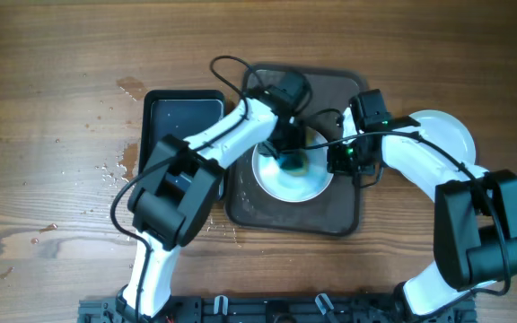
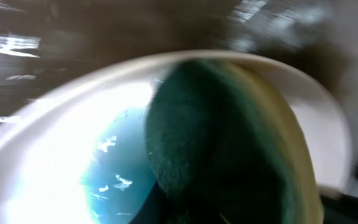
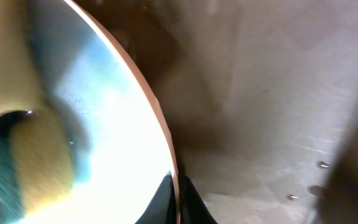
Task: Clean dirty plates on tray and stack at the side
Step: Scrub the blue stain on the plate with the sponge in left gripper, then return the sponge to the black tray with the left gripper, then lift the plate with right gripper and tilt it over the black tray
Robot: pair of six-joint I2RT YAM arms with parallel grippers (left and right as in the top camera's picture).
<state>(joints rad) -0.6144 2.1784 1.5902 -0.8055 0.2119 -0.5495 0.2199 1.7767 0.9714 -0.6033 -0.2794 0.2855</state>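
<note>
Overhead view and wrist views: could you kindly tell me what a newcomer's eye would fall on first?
Both arms meet over the white plate lying in the brown tray at the centre of the table. The left gripper presses a green-and-yellow sponge onto its blue smear, while the right gripper pinches its rim. A second white plate sits on the table right of the tray.

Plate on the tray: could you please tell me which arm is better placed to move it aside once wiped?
Probably right: the right gripper pinches the plate at its rim, nearest the side plate; the left gripper holds the sponge.
</note>
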